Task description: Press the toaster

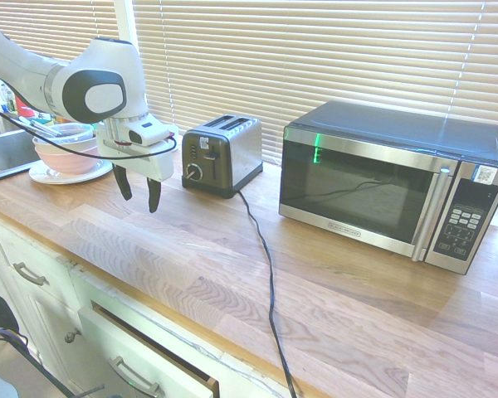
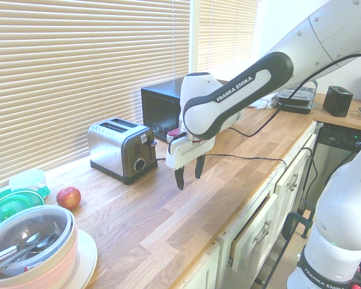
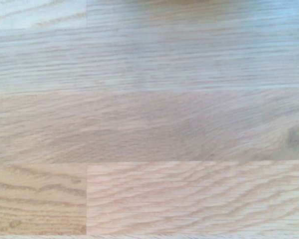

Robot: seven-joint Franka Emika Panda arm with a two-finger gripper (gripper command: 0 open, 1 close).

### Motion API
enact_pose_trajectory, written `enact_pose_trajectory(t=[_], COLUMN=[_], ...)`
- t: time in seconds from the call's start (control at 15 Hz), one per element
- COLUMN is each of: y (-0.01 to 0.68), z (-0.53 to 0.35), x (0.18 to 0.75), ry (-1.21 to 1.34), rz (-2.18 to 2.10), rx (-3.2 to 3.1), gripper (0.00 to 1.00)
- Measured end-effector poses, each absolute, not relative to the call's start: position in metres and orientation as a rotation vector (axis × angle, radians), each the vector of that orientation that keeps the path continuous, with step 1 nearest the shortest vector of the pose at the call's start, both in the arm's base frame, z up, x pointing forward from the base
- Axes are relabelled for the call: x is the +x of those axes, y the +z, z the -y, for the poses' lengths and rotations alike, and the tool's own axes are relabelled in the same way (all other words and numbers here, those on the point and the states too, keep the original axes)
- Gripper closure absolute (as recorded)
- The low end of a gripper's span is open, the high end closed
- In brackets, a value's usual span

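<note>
The toaster [image 1: 223, 153] is a small steel box with two slots, a black front, a round knob and a black cord, standing on the wooden counter by the window. It shows again as the toaster [image 2: 121, 149] in the second exterior view. My gripper [image 1: 139, 191] hangs a little above the counter in front of the toaster's black face, a short way from it and not touching. Its two dark fingers point down and stand open with nothing between them, as at the gripper [image 2: 189, 171]. The wrist view holds only bare wood grain [image 3: 149, 124].
A large steel microwave [image 1: 394, 181] stands beside the toaster, whose cord [image 1: 266, 265] runs across the counter to its front edge. A stack of bowls on a plate [image 1: 66, 152] and a sink [image 1: 4, 145] lie behind the arm. An apple [image 2: 68, 197] sits near the bowls.
</note>
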State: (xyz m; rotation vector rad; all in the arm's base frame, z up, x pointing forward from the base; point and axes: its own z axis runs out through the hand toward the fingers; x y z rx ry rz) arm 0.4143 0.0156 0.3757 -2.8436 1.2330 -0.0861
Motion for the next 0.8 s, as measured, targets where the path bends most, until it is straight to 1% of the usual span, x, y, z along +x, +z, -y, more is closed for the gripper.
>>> enact_pose_trajectory(t=[0.53, 0.8], y=[0.360, 0.403], z=[-0.009, -0.009], x=[0.426, 0.468], ry=[-0.084, -0.182], rz=[-1.267, -1.188], rx=[-2.832, -2.855], gripper=[0.00, 0.00])
